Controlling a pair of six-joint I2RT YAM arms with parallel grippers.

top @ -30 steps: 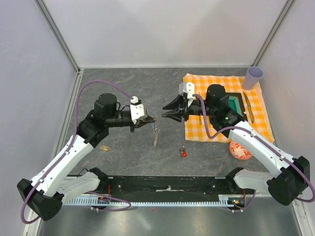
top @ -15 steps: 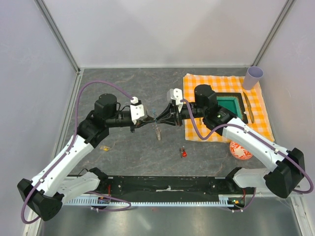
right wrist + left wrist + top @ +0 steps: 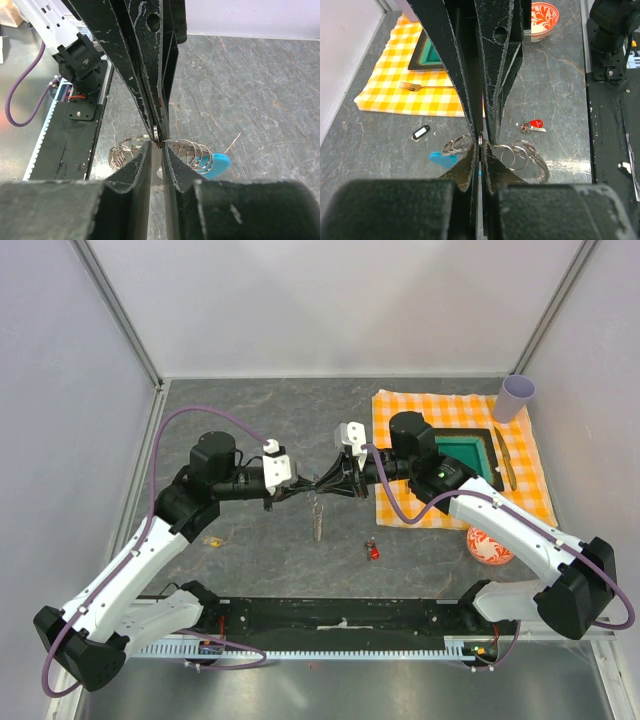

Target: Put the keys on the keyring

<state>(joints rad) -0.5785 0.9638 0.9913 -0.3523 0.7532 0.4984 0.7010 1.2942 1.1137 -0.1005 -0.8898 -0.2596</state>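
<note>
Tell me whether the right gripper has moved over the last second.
Yes. The right gripper shifted left, away from the checked cloth, meeting the left gripper at the keyring.

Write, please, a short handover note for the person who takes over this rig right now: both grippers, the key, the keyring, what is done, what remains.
The left gripper is shut on the keyring, at one of its rings.
The right gripper is closing on the same ring from the opposite side, tip to tip with the left.
The chain and blue piece hang below the tips.
The key, red-headed, lies on the table nearer the arm bases, not held.
Done: keyring gripped by the left arm, with the right closing on it.
Left: probably open the ring, fetch the key, thread it on.
</note>
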